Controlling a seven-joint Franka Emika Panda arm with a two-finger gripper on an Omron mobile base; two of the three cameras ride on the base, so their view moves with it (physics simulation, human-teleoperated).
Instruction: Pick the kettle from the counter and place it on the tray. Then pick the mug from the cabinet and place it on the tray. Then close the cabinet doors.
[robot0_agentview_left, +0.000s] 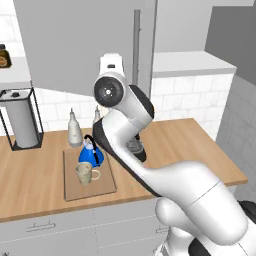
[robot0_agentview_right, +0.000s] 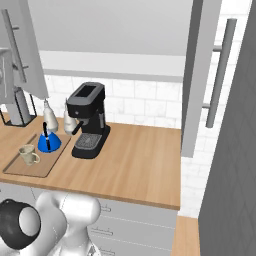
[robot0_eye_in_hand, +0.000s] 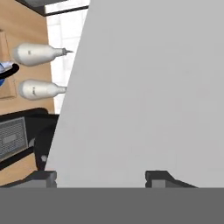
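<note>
End effector (robot0_eye_in_hand: 100, 177) fingers apart vs grey cabinet door (robot0_eye_in_hand: 148, 87); kettle (robot0_agentview_left: 91, 154), mug (robot0_agentview_left: 84, 173) on tray (robot0_agentview_left: 102, 185).

**Two base cameras over the counter, one hand camera against a door**

The left base view looks forward and down from behind the arm at the counter (robot0_agentview_left: 40, 185), with the tray (robot0_agentview_left: 102, 186) near. The right base view looks from further right, sharing that tray (robot0_agentview_right: 22, 170) and the bottles (robot0_agentview_right: 50, 119). The hand view sits rolled and very close to a grey cabinet door (robot0_eye_in_hand: 148, 87), bottles (robot0_eye_in_hand: 37, 53) lying sideways beside it.
</note>
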